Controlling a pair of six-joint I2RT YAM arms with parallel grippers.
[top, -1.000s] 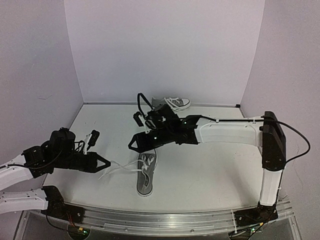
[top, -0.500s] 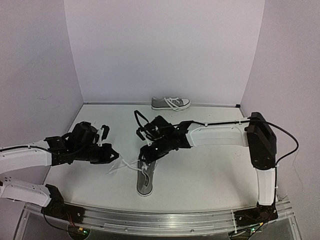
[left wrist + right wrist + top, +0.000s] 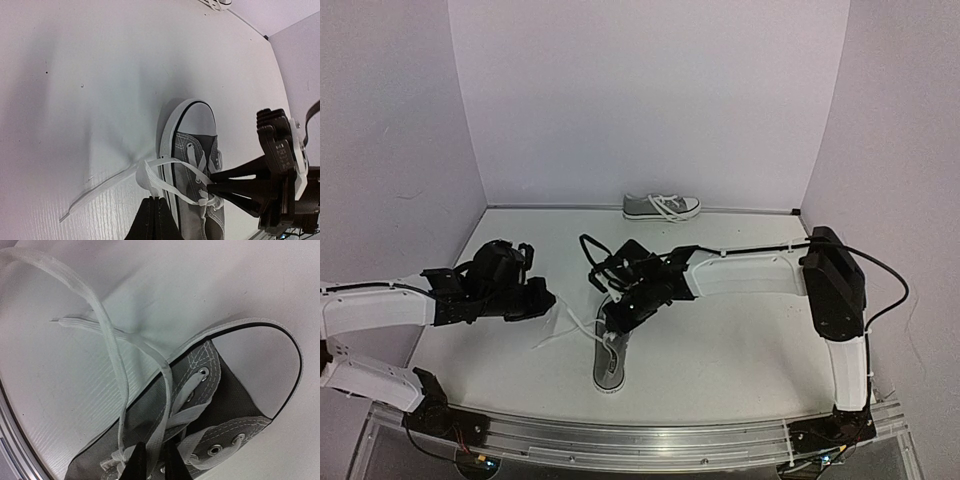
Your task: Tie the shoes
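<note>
One grey shoe (image 3: 609,358) with a white toe cap lies mid-table, toe away from me, its white laces (image 3: 568,326) loose and trailing left. It also shows in the left wrist view (image 3: 196,165) and the right wrist view (image 3: 150,412). My left gripper (image 3: 549,300) sits just left of the shoe, shut on a loop of lace (image 3: 159,176). My right gripper (image 3: 611,319) is down over the shoe's eyelets, closed on a lace strand (image 3: 159,440). Its black fingers (image 3: 235,188) show in the left wrist view. The second shoe (image 3: 662,207) stands at the back wall.
The white table (image 3: 750,340) is boxed in by lilac walls at the back and on both sides. A metal rail (image 3: 650,440) runs along the near edge. A loose lace end (image 3: 92,196) lies flat on the table left of the shoe.
My left gripper has moved right and away from me, toward the shoe, carrying the lace loop. My right gripper has come down and nearer, onto the shoe's laces.
</note>
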